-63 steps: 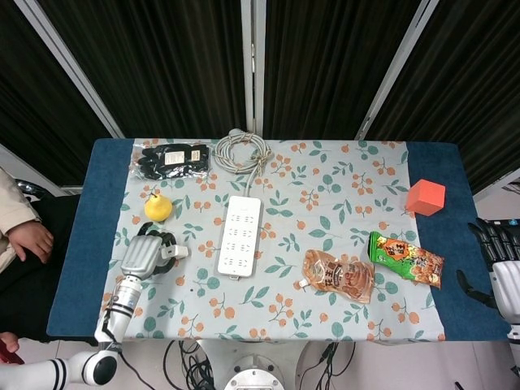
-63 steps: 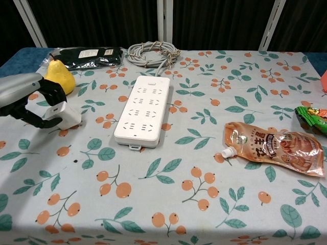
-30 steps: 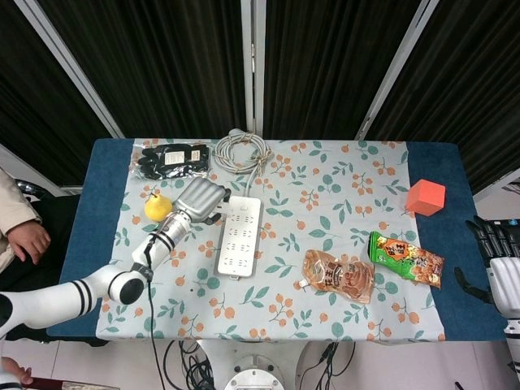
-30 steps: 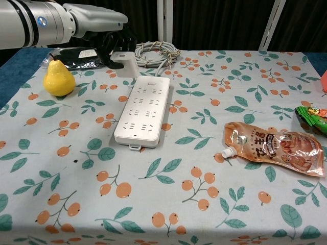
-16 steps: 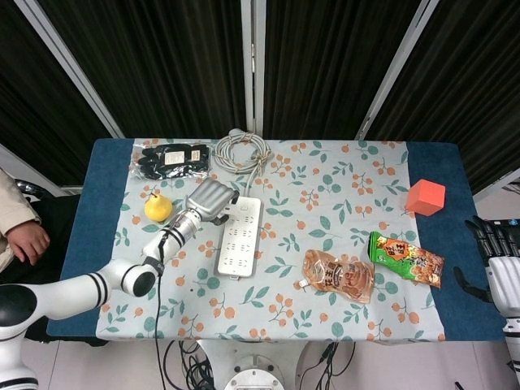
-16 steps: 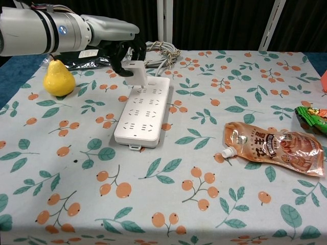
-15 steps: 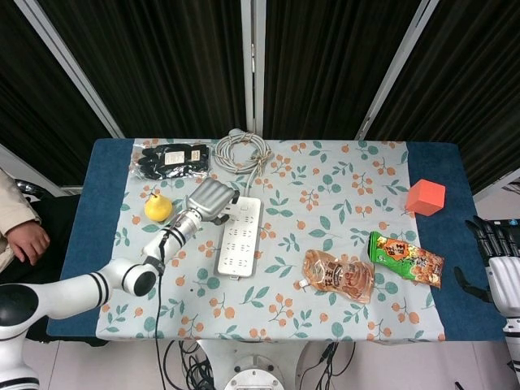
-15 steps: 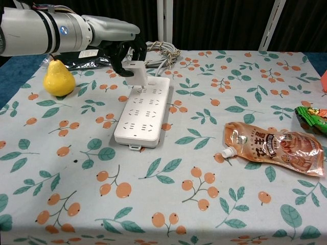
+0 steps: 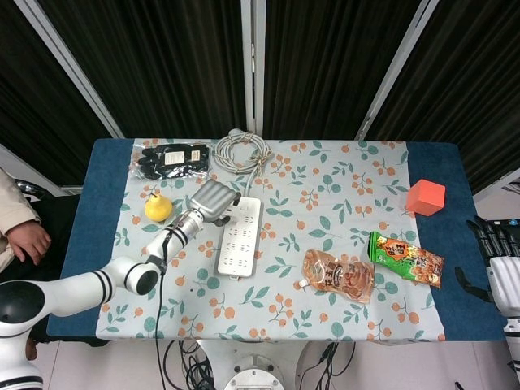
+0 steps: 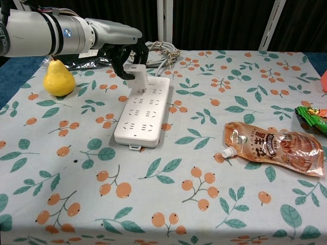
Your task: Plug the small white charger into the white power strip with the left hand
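Note:
The white power strip (image 9: 240,236) (image 10: 144,109) lies lengthwise near the table's middle, its grey cord (image 9: 240,151) (image 10: 153,52) coiled behind it. My left hand (image 9: 213,199) (image 10: 122,48) grips the small white charger (image 10: 138,74) from above. The charger stands upright on the strip's far end, at the left of that end. In the head view the hand partly hides the charger. Whether its pins are in a socket cannot be made out. My right hand (image 9: 502,260) rests open at the table's far right edge, holding nothing.
A yellow pear (image 9: 158,207) (image 10: 59,77) and a black packet (image 9: 172,159) (image 10: 84,55) sit left of the strip. An orange pouch (image 9: 338,275) (image 10: 273,147), a green snack bag (image 9: 405,258) and a red cube (image 9: 426,197) lie to the right.
My left hand carried the charger from the table's left side up and over to the strip's far end, then lowered it onto the strip. The right hand stayed put.

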`<state>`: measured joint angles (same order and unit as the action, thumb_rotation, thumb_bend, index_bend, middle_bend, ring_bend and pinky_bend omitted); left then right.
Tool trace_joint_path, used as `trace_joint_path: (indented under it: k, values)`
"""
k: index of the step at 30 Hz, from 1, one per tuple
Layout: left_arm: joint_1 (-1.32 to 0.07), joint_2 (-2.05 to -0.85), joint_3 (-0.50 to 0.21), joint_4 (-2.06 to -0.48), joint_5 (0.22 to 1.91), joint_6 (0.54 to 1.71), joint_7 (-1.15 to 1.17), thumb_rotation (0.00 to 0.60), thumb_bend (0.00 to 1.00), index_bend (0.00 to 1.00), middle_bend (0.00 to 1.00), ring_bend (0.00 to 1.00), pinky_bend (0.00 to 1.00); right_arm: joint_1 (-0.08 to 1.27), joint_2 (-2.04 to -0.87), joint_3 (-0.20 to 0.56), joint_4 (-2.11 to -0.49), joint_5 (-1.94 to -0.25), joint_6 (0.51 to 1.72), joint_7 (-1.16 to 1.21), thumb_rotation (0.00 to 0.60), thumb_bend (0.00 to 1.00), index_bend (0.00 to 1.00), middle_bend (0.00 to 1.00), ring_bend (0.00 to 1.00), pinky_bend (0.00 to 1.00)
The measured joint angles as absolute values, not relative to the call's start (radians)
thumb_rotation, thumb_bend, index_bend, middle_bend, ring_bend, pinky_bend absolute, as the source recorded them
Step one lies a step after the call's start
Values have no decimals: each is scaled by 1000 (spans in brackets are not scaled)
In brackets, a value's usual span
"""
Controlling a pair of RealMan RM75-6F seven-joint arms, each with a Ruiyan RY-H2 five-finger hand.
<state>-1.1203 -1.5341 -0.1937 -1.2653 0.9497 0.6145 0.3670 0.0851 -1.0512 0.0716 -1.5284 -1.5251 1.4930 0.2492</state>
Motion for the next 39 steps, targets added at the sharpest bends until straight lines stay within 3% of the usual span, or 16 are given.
trace_joint_path:
  k: [25, 39]
  values:
    - [-1160, -1541, -149, -1239, 915, 598, 376, 600, 474, 632, 678, 584, 515, 82, -1054, 72, -1522, -1518, 1490, 252, 600, 303, 0, 0, 0, 0]
    - [-1205, -1568, -123, -1193, 886, 570, 413, 600, 490, 707, 752, 592, 511, 76, -1057, 71, -1515, -1514, 1493, 257, 600, 304, 0, 0, 0, 0]
